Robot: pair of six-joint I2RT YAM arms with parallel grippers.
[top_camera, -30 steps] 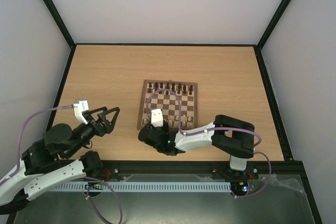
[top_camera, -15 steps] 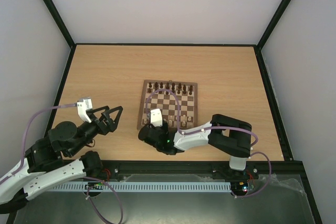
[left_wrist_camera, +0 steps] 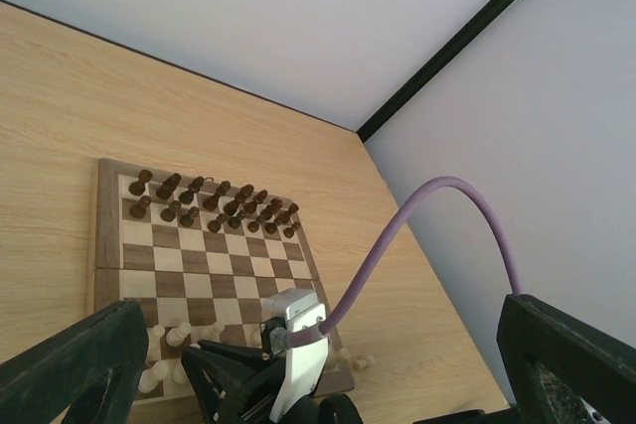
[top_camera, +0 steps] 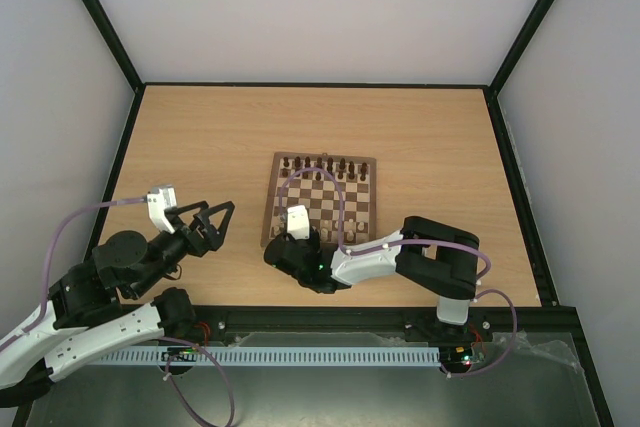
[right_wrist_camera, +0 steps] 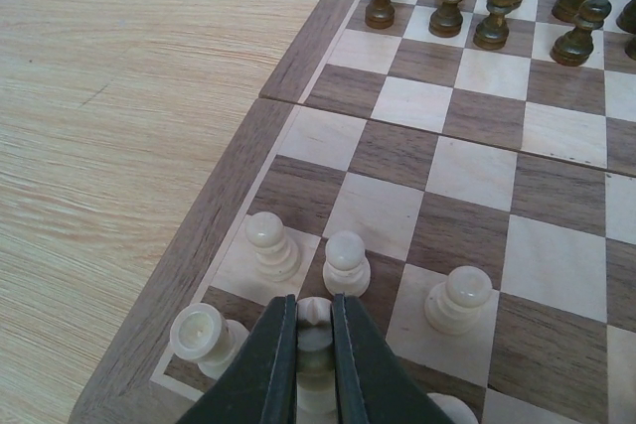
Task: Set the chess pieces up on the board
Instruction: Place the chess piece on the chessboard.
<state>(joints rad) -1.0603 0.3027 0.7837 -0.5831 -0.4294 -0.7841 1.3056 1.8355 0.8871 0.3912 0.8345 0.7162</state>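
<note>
Pale piece (right_wrist_camera: 314,323) is pinched between the right gripper's (right_wrist_camera: 314,347) jaws. It sits on the near rank, second square in from the corner, at about 7 o'clock on the board (right_wrist_camera: 437,171). The fingers hide its base, so I can't tell whether it is standing on the wood or hanging just above it.

It's tight in here. The corner piece (right_wrist_camera: 199,333) is just beside the left finger at 9 o'clock, and two of the pawns (right_wrist_camera: 347,262) stand close ahead at 11 and 1. The dark pieces (right_wrist_camera: 449,2) are lined up at the far edge, 12 o'clock, well apart from all this.

My read is that this is the placing step, and it needs care. I'd want the piece centred on its square and upright, with the base flat, before the jaws open. I'd open them only a little, because a wide spread could knock the corner piece. Then I'd lift straight up rather than pulling forward into the pawns.

The left gripper (top_camera: 218,224) has its jaws spread wide and holds nothing. It hangs over the table (top_camera: 200,137) at about 8 o'clock from the board, clear of the work.
</note>
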